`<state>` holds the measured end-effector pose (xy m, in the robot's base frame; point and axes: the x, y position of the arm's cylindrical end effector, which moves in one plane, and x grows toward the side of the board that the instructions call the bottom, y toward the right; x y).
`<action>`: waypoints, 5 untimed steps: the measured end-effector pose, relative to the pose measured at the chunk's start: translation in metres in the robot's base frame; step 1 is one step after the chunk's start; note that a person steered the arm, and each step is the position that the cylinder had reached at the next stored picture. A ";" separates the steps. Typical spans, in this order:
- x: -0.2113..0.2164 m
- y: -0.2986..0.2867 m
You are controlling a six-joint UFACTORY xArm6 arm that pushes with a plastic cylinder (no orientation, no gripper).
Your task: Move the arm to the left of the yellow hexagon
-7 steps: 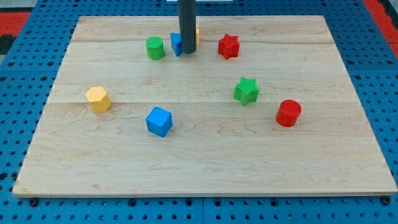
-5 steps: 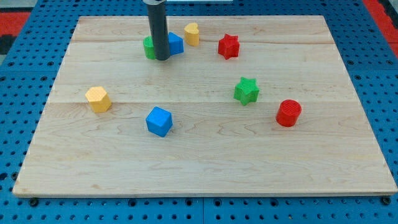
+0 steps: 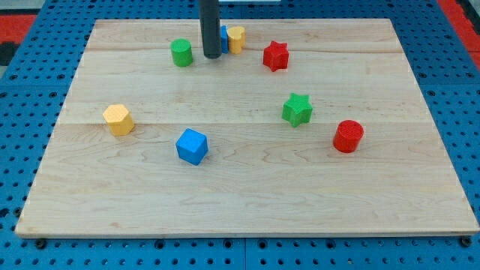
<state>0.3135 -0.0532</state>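
My tip has no gripper and holds nothing. It sits near the board's top edge, beside a blue block. The yellow hexagon sits far away, near the left edge.

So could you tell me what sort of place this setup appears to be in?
Probably a robotics lab bench: a wooden board lies on blue perforated matting, small coloured blocks like the yellow hexagon are scattered on it, and my tip rests there.

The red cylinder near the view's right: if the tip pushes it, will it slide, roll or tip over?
The red cylinder stands upright on its flat end, so it would probably slide, not roll. It looks short and wide, so tipping seems unlikely. The smooth wooden board should let it slide easily, perhaps turning if pushed off-centre.
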 end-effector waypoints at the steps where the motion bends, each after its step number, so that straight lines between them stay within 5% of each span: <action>1: 0.081 0.000; 3: 0.075 -0.030; 5: 0.075 -0.160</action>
